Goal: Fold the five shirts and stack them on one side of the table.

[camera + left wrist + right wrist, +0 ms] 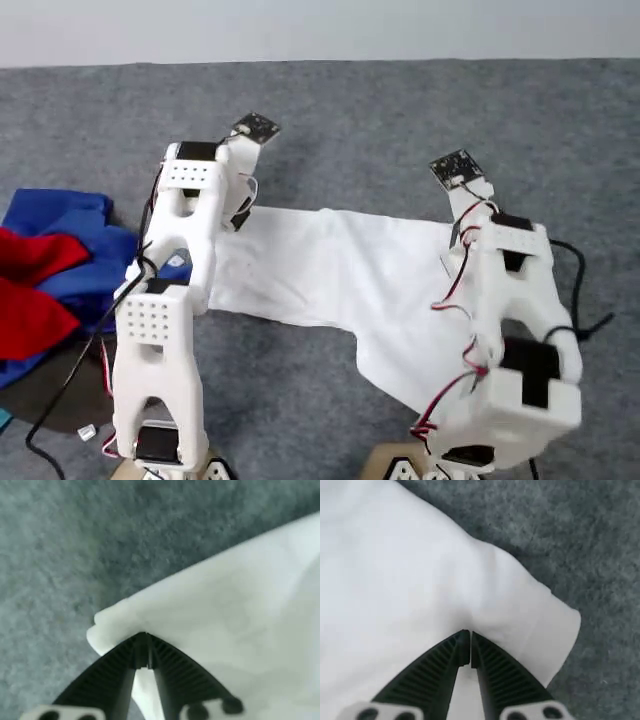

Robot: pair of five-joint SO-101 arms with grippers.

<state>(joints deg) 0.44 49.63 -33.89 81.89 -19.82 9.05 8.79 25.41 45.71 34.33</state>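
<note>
Two grippers are engaging one garment. Your left gripper (143, 656) is clamping, jaws fully together, on one far corner of the flat white cotton shirt (330, 270). Your right gripper (466, 649) is clamping in the same manner on the opposite far corner of that shirt. In both wrist views the fabric is bunching slightly at the pinch, so each hold is appearing secure.

The white shirt is lying spread out on the grey felt table covering (400, 110), between your two arms. Its near edge is running unevenly, with one lobe trailing toward the base of the right arm. A crumpled blue fabric shirt (60, 215) and a crumpled red fabric shirt (35, 290) are lying heaped just beside the white shirt, beyond its left-arm side, with a dark cloth (50, 400) showing beneath them.

Judgement: you are opening the first fold of the white shirt. With the heap beside it unfolded, the task is looking to be at an early stage.

The next move is calling for both corners to be kept low and drawn taut, the left one toward the far side and the right one outward to the right, at a matched pace. Watch the trailing lobe, which may be setting the fold askew.
</note>
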